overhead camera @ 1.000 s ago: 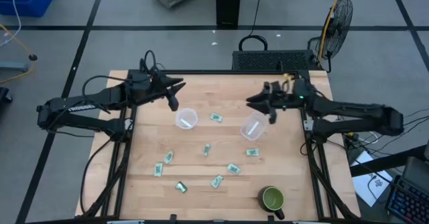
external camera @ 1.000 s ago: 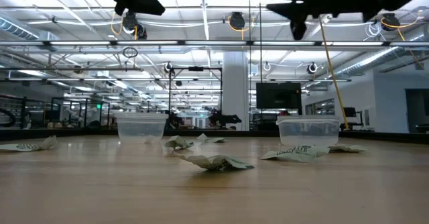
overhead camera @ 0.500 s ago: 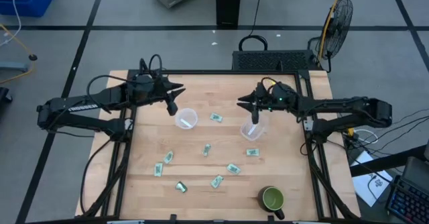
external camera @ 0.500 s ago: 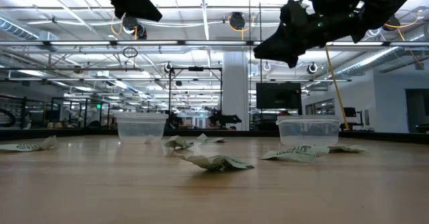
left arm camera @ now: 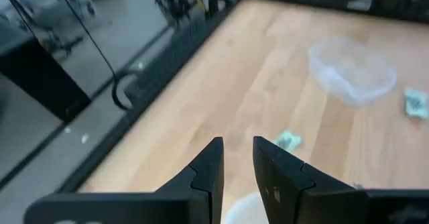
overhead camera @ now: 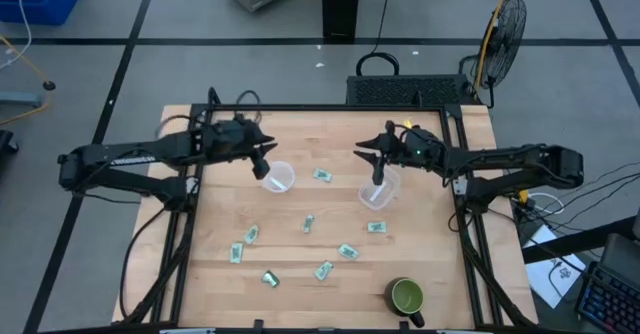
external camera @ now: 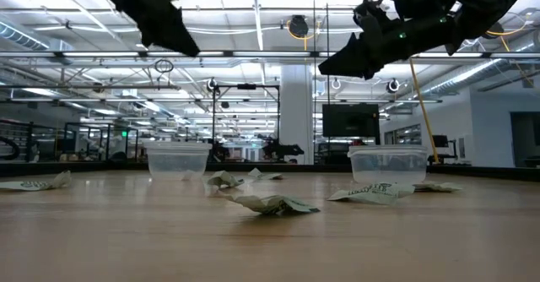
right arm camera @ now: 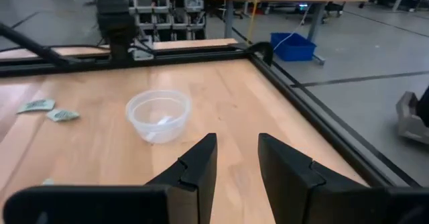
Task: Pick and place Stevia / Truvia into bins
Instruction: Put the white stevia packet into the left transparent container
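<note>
Two clear cups stand upright on the wooden table: the left cup (overhead camera: 279, 176) and the right cup (overhead camera: 378, 189). Several green-and-white packets lie flat around them, such as one (overhead camera: 321, 175) between the cups and others (overhead camera: 309, 223) (overhead camera: 347, 251) (overhead camera: 251, 234) nearer the front. A whitish packet lies inside the left cup (right arm camera: 158, 115). My left gripper (overhead camera: 262, 160) hovers just left of the left cup's rim, slightly open and empty (left arm camera: 237, 162). My right gripper (overhead camera: 378, 166) hovers over the right cup's far rim, slightly open and empty (right arm camera: 237, 158).
A green mug (overhead camera: 406, 297) stands near the table's front right corner. A black frame (overhead camera: 330, 108) runs around the table's edges. In the low view both grippers (external camera: 164, 30) (external camera: 350, 58) hang well above the cups (external camera: 179, 159) (external camera: 388, 164).
My right gripper has moved toward the table's left, from beside the right cup to above its far rim, and tipped its fingers downward. My left gripper has shifted a little right and down toward the left cup. Cups and packets have stayed in place.
</note>
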